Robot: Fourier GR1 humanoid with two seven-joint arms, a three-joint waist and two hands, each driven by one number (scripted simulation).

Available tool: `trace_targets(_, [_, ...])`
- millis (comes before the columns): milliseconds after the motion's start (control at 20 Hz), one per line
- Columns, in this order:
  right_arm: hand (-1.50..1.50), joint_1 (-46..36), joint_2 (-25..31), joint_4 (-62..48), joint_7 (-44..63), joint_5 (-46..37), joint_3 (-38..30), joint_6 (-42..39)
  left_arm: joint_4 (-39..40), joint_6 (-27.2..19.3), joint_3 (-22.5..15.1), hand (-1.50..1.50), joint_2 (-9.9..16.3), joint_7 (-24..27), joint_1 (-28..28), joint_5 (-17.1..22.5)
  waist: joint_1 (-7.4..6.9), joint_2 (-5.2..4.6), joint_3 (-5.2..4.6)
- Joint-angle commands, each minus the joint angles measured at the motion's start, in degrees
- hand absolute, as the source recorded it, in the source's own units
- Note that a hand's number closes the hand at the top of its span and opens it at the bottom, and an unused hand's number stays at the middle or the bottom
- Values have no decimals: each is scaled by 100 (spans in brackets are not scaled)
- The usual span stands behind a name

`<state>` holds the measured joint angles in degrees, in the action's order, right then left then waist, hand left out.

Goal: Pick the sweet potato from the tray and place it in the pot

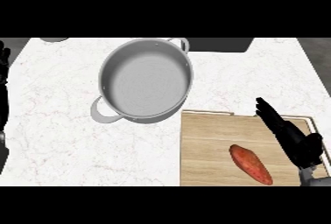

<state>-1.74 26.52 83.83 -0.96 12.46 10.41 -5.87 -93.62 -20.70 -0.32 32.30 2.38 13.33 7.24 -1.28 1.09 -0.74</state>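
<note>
Head view, looking steeply down on a white marbled counter (58, 131). A wooden tray (207, 148) sits at roughly 4 to 5 o'clock in the view, pale wood with a raised rim along its top and right edges. The sweet potato (250, 163) lies on the tray, orange-red, long, tilted with its narrow end toward 5 o'clock, at about 5 o'clock from the view's centre. Nothing touches it.

Right hand (291, 138) comes in from the lower right, at 3 o'clock from the sweet potato, near it but apart. Its fingers are straight and held close together, pointing toward 11 o'clock, over the tray's right part; it holds nothing. A bit of grey forearm (317, 179) shows at the lower right corner.

The pot (146, 81) is a wide steel stockpot-style pan with two loop handles, one at 1 o'clock and one at 7 o'clock of its rim. It stands on the counter at 11 o'clock from the tray, its lower right rim just beside the tray's top left corner. The inside is bare metal.

Left hand (4, 59) shows only as a dark sliver at the left edge, around 9 to 10 o'clock; cannot tell how its fingers stand.

Dark block (218, 43) at 12 to 1 o'clock behind the pot, on the counter's far edge.
</note>
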Motion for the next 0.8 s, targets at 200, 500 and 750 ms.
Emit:
trace_targets(200, [-150, -1104, 219, 77, -1137, 194, -30, -1198, 102, 1161, -1246, 0, -1019, -788, -617, 1106, 0, -186, 83])
trace_targets(500, [-150, -1360, 717, -950, -802, -2376, 733, 27, 196, 1717, -1859, 0, -1412, -1209, -929, 1595, -96, -179, 77])
trace_targets(750, [-150, -1420, 1225, -615, -1417, -2759, 923, -470, 101, 1653, -1803, 0, -1461, -1394, -943, 1595, 101, -109, 71])
